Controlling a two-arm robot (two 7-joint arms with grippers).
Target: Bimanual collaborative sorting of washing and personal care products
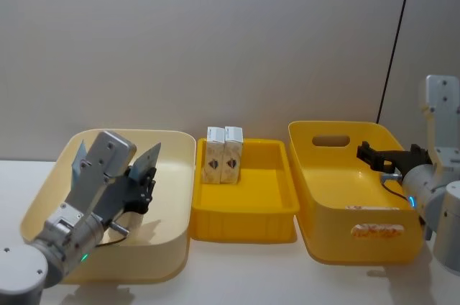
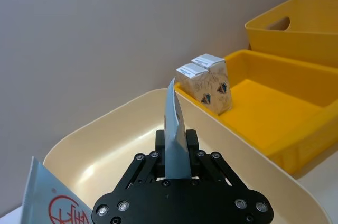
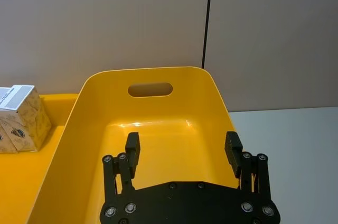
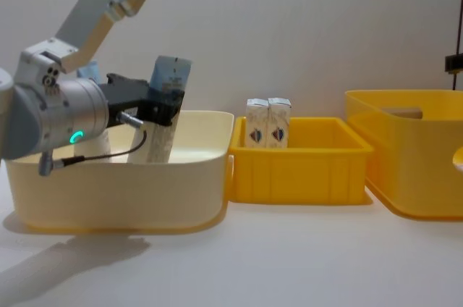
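My left gripper [image 1: 146, 177] is shut on a pale-blue squeeze tube [image 1: 146, 158], holding it tilted upright inside the cream bin [image 1: 175, 208]. The left wrist view shows the tube [image 2: 173, 113] edge-on between the closed fingers [image 2: 158, 142]. A second tube [image 2: 50, 203] with red script leans in the same bin. Two small white cartons [image 1: 223, 155] stand side by side at the back left of the shallow yellow tray [image 1: 244, 222]. My right gripper [image 1: 370, 154] hovers open over the deep yellow bin [image 1: 359, 237], nothing between its fingers [image 3: 132, 152].
The three containers stand in a row on the white table: cream bin on the left, shallow tray in the middle, deep handled bin on the right. A grey wall rises close behind them. A black cable runs down the wall at the right.
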